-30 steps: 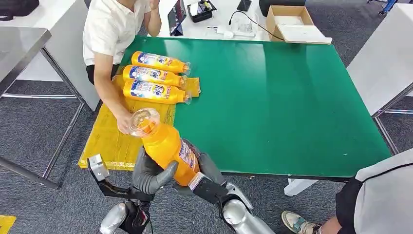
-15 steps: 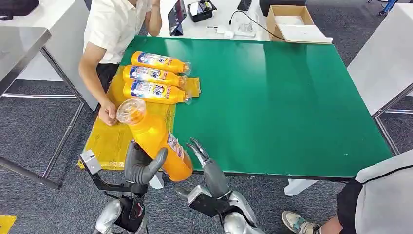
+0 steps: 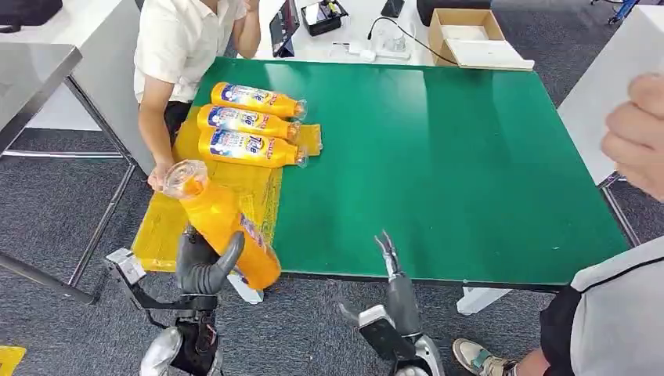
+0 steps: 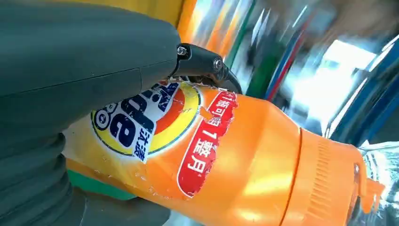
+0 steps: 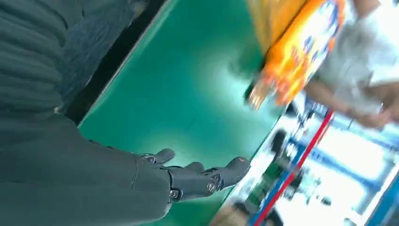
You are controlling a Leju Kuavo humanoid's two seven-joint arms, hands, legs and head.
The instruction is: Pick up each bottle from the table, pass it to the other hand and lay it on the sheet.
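Three orange detergent bottles (image 3: 249,123) lie side by side on the yellow sheet (image 3: 200,210), and the sheet is the thing to steer by here: it covers the left end of the green bench (image 3: 454,164) and hangs a little over the bench's near edge. The three rest on the sheet's far part, their clear caps pointing toward the bare green beyond the sheet's right border.

A fourth orange bottle (image 3: 221,225) is above the sheet's near part, tilted, its clear cap up and toward the sheet's left border. The left hand (image 3: 205,266) holds it around the lower body, grey thumb across the front; in the left wrist view the fingers (image 4: 207,63) wrap over the blue, yellow and red label of the bottle (image 4: 226,155).

A person in a white shirt (image 3: 184,39) stands at the sheet's far left corner, one hand (image 3: 160,176) lowered beside the held bottle's cap.

The right hand (image 3: 391,270) is well to the right of the sheet, at the bench's near edge, holding nothing, its fingers (image 5: 207,179) straight and slightly apart over the green.

A cardboard box (image 3: 466,35) sits past the bench's far edge, well away from the sheet.
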